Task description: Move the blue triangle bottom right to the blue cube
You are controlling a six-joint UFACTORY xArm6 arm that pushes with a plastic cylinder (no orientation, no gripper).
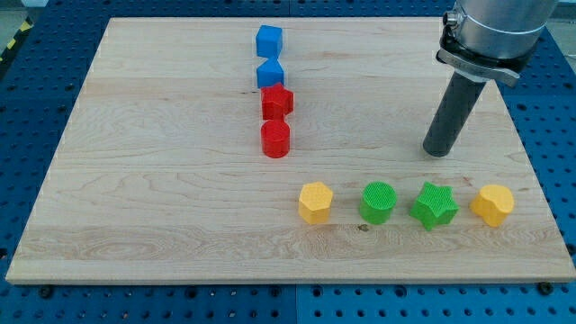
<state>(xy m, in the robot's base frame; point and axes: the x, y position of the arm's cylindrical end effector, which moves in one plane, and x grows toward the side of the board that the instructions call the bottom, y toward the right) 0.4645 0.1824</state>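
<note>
The blue cube (269, 40) sits near the view's top, left of centre. The blue triangle (270, 73) lies directly below it, a small gap apart, and touches a red star-like block (277, 102) beneath it. My tip (437, 151) rests on the wooden board (162, 180) far to the view's right of both blue blocks, well apart from them. It stands just above the row of blocks near the view's bottom, over the green star (435, 205).
A red cylinder (275, 139) lies below the red star-like block. Along the view's bottom right stand a yellow hexagon (316, 202), a green cylinder (378, 202), the green star and a second yellow block (493, 205). Blue perforated table surrounds the board.
</note>
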